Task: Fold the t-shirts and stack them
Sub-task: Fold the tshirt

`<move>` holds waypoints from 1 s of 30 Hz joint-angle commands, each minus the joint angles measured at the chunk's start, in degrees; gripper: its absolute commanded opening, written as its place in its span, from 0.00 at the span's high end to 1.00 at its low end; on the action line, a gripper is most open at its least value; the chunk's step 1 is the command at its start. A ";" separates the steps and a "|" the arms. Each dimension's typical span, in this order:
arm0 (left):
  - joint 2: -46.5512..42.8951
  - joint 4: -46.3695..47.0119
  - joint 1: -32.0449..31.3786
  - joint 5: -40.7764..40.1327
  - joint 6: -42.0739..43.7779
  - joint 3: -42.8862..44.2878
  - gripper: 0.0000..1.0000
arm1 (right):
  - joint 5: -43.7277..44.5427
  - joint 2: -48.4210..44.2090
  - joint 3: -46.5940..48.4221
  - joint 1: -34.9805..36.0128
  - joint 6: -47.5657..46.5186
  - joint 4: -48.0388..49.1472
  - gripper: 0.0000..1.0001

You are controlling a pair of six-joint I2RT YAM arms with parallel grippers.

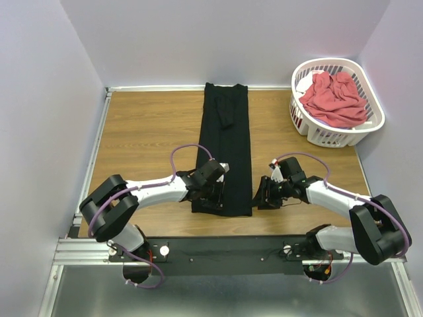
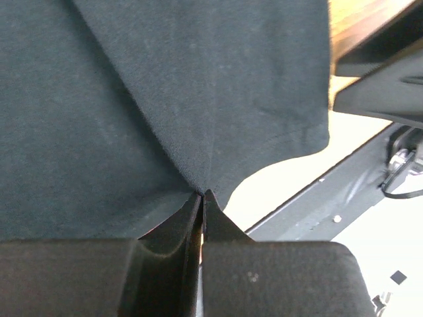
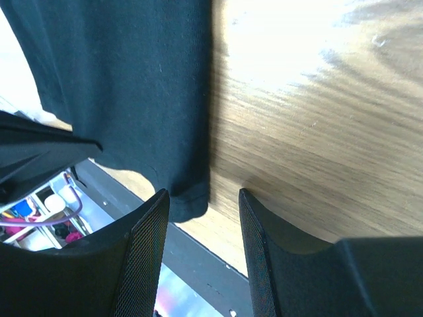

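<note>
Left fingers [image 2: 264, 277] pinch the black t-shirt [image 1: 225, 142] at its bottom hem, probably to fold it upward; right fingers [image 3: 291, 277], spread, straddle its lower-right corner.

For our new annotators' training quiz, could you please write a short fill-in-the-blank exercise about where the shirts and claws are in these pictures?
1. The left claw is ____ on the near end of the long folded black cloth t-shirt.
2. The right claw stands ____, beside that shirt's near right corner, gripping nothing.
3. The crumpled coral-red cloth t-shirt lies in the white slotted plastic basket at the wooden table's far ____ corner.
Missing words: shut; open; right.
</note>
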 commanded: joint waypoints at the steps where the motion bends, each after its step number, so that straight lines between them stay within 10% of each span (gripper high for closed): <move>1: 0.65 -1.85 -0.42 -3.01 0.87 -0.26 0.92 | -1.40 -1.99 -0.02 0.25 -0.79 -2.85 0.46; 17: 2.23 -1.32 -0.25 -3.19 1.05 -0.61 0.92 | -21.26 2.73 -1.05 0.42 4.04 17.52 0.60; 30: 1.88 -0.44 0.28 -3.10 0.70 -3.16 0.92 | -15.48 15.14 -9.76 -0.02 -0.17 21.05 0.84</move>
